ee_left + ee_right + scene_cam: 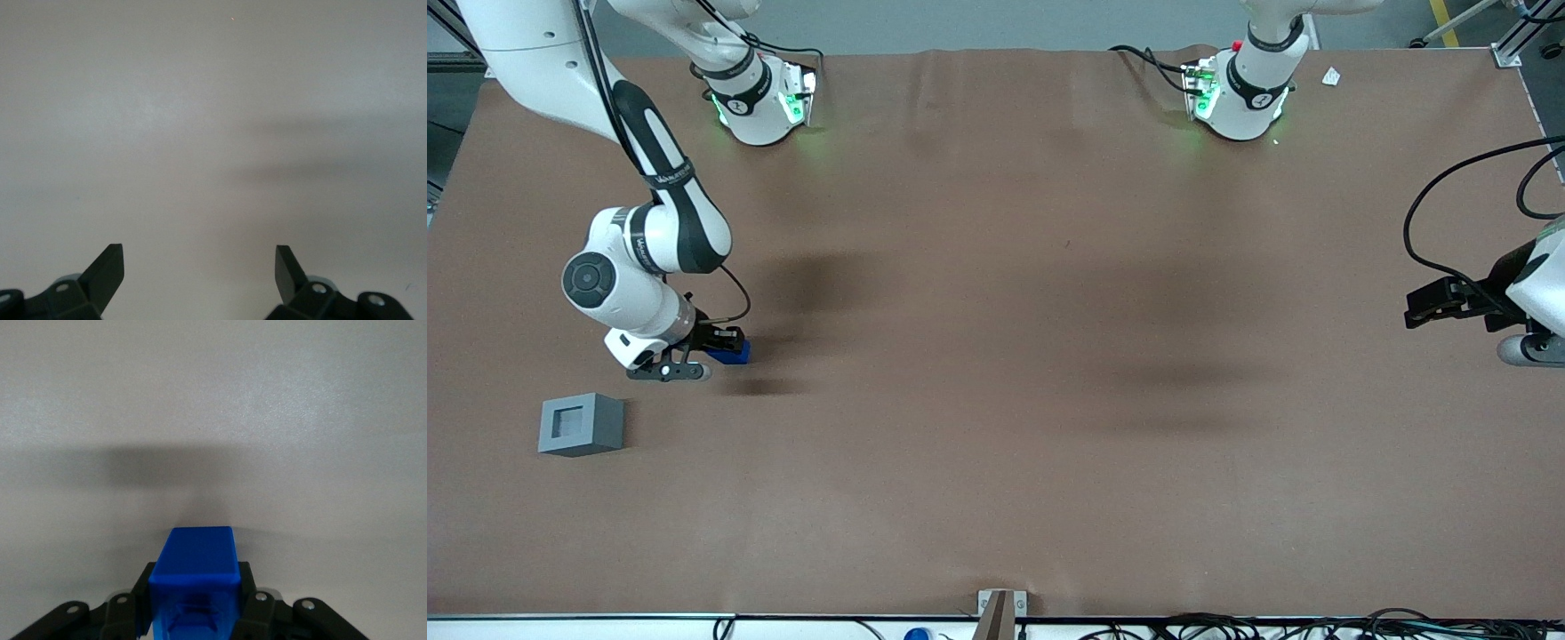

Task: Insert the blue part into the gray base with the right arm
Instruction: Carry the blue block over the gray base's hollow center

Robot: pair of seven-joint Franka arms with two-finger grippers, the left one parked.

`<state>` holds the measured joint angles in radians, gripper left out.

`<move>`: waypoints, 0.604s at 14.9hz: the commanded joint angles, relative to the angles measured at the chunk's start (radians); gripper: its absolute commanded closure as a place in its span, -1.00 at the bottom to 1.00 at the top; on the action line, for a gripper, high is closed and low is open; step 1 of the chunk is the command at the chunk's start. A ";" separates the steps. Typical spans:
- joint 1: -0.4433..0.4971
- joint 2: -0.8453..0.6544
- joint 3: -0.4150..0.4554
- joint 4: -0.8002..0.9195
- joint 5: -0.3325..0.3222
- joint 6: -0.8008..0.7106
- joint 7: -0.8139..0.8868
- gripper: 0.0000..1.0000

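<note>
My right gripper (725, 348) is shut on the blue part (732, 354), a small bright blue block held above the brown table, with its shadow below. In the right wrist view the blue part (197, 563) sits clamped between the black fingers (250, 587). The gray base (581, 424), a light gray square block with a square socket facing up, rests on the table nearer the front camera than the gripper and a little toward the working arm's end. The gripper is apart from the base and not over it.
The brown table cover (996, 400) spreads wide toward the parked arm's end. Both arm bases (765, 102) stand at the table edge farthest from the front camera. A small bracket (1000, 609) sits at the nearest table edge.
</note>
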<state>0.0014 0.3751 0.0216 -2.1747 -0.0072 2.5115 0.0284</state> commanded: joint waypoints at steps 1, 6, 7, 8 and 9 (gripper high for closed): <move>-0.001 -0.030 0.003 -0.008 -0.014 0.000 0.018 0.76; -0.046 -0.050 0.000 0.142 -0.017 -0.152 0.005 0.91; -0.056 -0.050 -0.002 0.194 -0.020 -0.221 0.004 0.91; -0.079 -0.050 -0.002 0.243 -0.022 -0.276 -0.004 0.91; -0.118 -0.047 0.000 0.277 -0.019 -0.307 -0.048 0.91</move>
<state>-0.0511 0.3410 0.0107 -1.9683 -0.0125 2.2872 0.0225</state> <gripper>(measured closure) 0.489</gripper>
